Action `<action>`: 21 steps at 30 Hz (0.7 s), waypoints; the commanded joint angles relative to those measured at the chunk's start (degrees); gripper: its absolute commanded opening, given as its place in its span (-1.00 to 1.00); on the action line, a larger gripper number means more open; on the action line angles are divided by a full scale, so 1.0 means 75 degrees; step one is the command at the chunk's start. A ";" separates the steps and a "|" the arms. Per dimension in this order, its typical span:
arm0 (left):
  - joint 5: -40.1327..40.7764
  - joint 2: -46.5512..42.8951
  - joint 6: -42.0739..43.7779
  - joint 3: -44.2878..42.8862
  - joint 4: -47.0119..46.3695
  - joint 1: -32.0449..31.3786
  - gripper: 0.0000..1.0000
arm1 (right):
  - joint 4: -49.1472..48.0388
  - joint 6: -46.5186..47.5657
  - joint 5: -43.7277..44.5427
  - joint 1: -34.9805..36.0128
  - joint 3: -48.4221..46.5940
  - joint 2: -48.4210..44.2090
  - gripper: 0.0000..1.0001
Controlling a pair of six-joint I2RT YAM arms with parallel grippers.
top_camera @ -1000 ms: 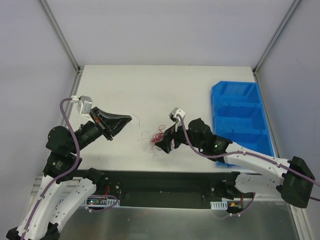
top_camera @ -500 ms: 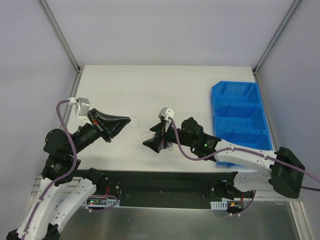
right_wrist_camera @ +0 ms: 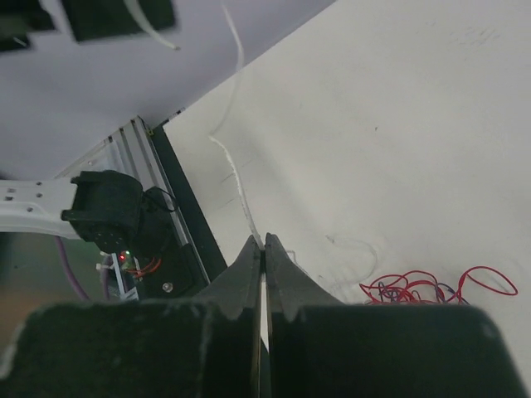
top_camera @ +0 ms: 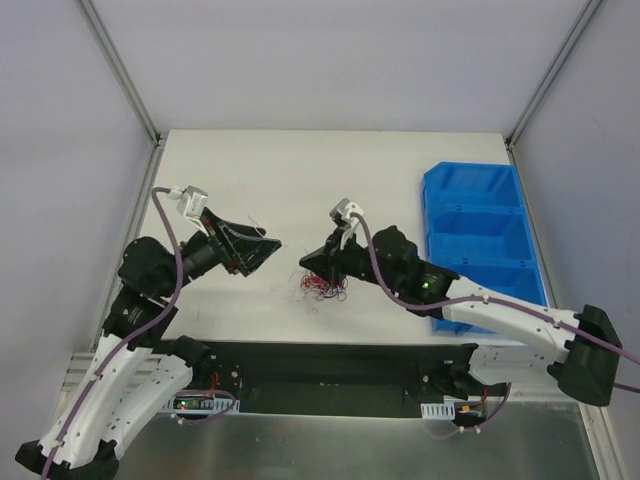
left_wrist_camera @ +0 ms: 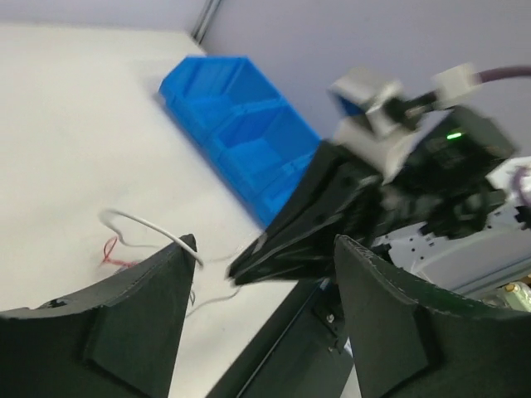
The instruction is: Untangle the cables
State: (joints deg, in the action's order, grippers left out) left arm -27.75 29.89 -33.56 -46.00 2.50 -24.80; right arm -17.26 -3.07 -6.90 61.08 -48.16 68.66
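One cable [right_wrist_camera: 241,186] in right end effector [right_wrist_camera: 263,245].

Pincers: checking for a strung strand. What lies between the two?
A white wire runs from right pincer to left pincer, shown in right wrist view.

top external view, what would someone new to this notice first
A bright blue three-compartment plastic bin sits at the right edge of the white table. Near the middle lies a small tangle of thin red and dark cables, with the black left end effector and right end effector facing each other close by. The left is open; the right is shut on a thin white wire strand.
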 commanded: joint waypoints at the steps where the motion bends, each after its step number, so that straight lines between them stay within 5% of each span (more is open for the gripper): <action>1: 0.0126 0.0397 -0.0131 0.0495 -0.0168 -0.0057 0.39 | 0.0670 -0.0702 0.0193 -0.0116 -0.0316 -0.1196 -0.99; 9: 0.0032 -0.0376 -0.1804 0.3493 -0.4747 -0.0092 0.21 | 0.1222 -0.1968 -0.0439 -0.0679 -0.1077 -0.1971 -0.99; 15: 0.0358 0.0571 -0.1106 0.3871 -0.5664 -0.1203 0.70 | 0.1504 -0.2168 -0.0721 -0.0808 -0.1886 -0.1960 -0.99; 21: 0.1156 0.2351 -0.0166 0.3755 -0.6497 -0.2880 0.68 | 0.1527 -0.2438 -0.0850 -0.0820 -0.2437 -0.1866 -0.99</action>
State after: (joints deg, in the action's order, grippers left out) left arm -23.27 40.29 -40.38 -16.86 -36.93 -41.74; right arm -5.13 -18.70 -11.31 55.09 -61.93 55.02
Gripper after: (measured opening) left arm 0.861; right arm 0.015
